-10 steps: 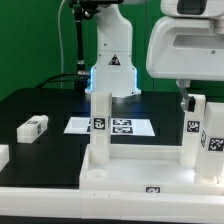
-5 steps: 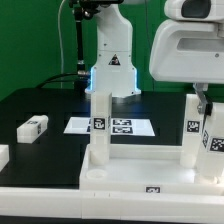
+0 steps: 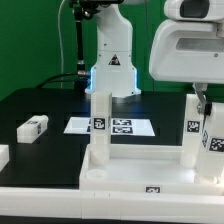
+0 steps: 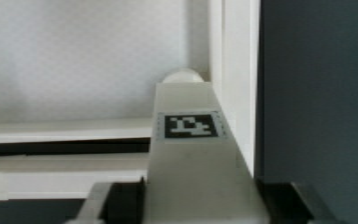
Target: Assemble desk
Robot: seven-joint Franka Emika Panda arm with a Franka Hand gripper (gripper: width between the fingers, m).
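The white desk tabletop (image 3: pixel 130 178) lies at the front with its rim up. Two white legs stand upright in its corner sockets, one on the exterior view's left (image 3: pixel 100 125) and one on its right (image 3: pixel 190 128). My gripper (image 3: pixel 207 105) hangs at the far right, shut on a third tagged leg (image 3: pixel 214 140) held upright over the tabletop's right end. In the wrist view this leg (image 4: pixel 194 125) runs between my dark fingers (image 4: pixel 123 200), its end in the tabletop's corner, inside the rim (image 4: pixel 69 130).
A loose white leg (image 3: pixel 33 127) lies on the black table at the left, and another white part (image 3: pixel 3 155) shows at the left edge. The marker board (image 3: pixel 115 126) lies behind the tabletop, in front of the robot base (image 3: pixel 112 65).
My gripper closed on the held leg within the last second, staying in place. The other parts have not moved.
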